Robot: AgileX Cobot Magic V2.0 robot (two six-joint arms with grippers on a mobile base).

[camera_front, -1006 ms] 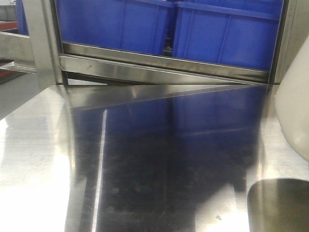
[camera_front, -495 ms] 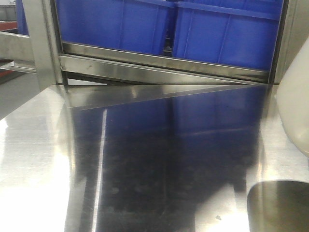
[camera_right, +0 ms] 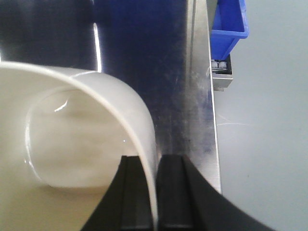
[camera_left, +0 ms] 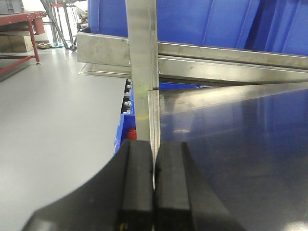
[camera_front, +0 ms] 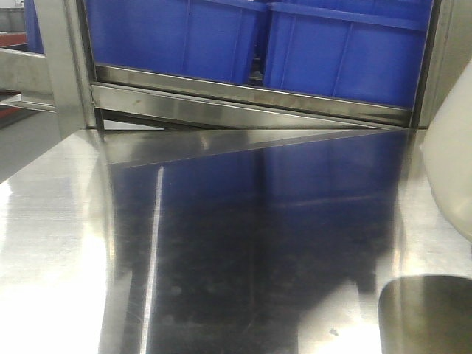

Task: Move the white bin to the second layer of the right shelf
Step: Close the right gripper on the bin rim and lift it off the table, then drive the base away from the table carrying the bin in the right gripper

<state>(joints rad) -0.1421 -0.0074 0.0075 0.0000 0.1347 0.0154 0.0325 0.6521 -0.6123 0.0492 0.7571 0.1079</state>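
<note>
The white bin [camera_right: 72,144] lies tipped, its glossy inside facing the right wrist camera, over the steel cart top [camera_right: 192,96]. My right gripper [camera_right: 150,161] is shut on the bin's rim, one pad inside and one outside. In the front view only the bin's side [camera_front: 450,162] shows, at the right edge. My left gripper [camera_left: 154,149] is shut at the cart's left edge, with the thin steel lip in line with the slit between its pads. Behind the cart a shelf level with a steel front rail [camera_front: 251,107] holds blue crates [camera_front: 332,51]; I cannot tell which layer it is.
A steel upright post [camera_front: 66,66] stands at the cart's far left corner. Beyond the cart's right edge sit another blue crate [camera_right: 231,24] and grey floor. A red table [camera_left: 19,24] stands far off on the left floor.
The white bin has stayed in place at the front view's right edge. Nothing has moved.
</note>
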